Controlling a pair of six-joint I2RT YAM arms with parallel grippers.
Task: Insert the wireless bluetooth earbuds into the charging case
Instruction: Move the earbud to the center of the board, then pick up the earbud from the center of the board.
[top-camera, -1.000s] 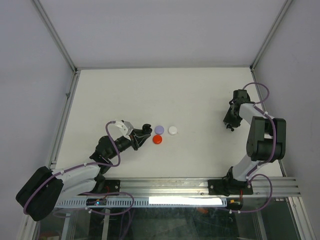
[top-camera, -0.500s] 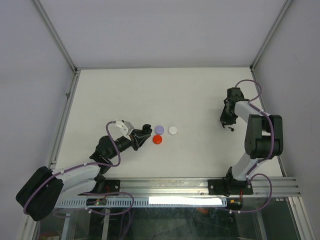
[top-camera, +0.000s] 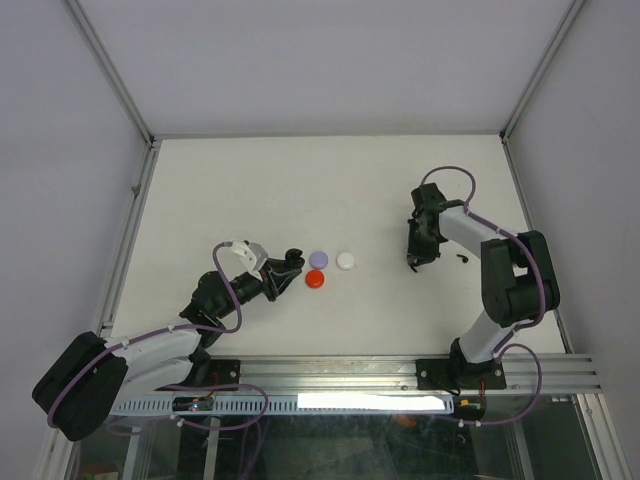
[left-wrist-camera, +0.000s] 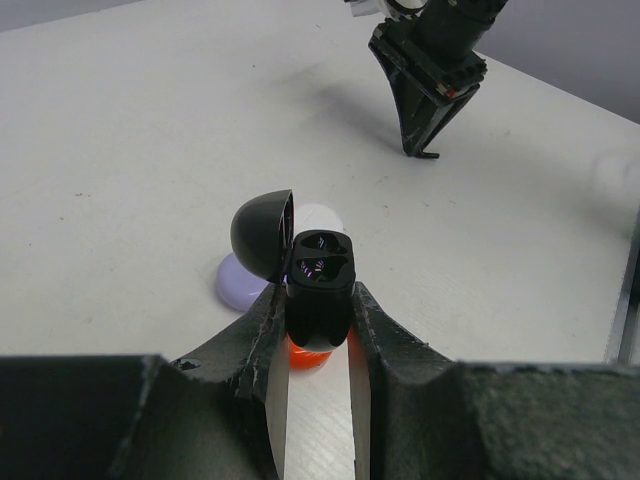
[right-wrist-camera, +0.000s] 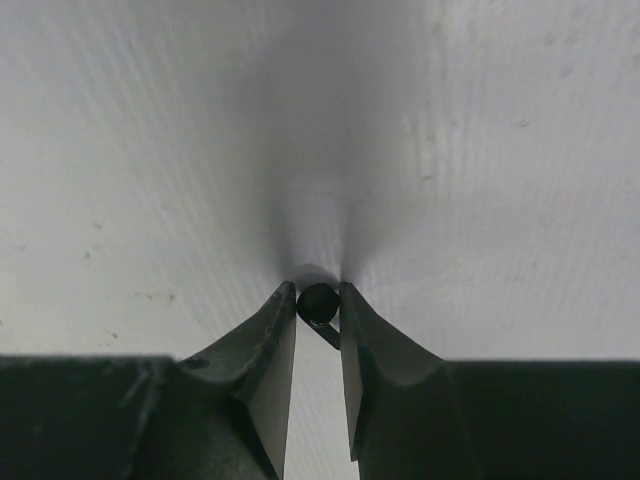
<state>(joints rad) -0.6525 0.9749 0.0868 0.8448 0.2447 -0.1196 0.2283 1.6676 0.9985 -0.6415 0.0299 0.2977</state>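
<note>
Since a second ago the right arm has swung left from the table's (top-camera: 300, 180) right side towards its middle, while the left arm has not moved. The right gripper (top-camera: 412, 262) points down, its jaws nearly closed and pinching a black earbud (right-wrist-camera: 316, 300) just above the surface. The left gripper (left-wrist-camera: 318, 298) clamps the black charging case (left-wrist-camera: 320, 265) upright near centre, its lid (left-wrist-camera: 262, 235) hinged open to the left. A red disc (top-camera: 315, 279), a purple disc (top-camera: 319, 258) and a white disc (top-camera: 346, 260) lie just beside the case.
</note>
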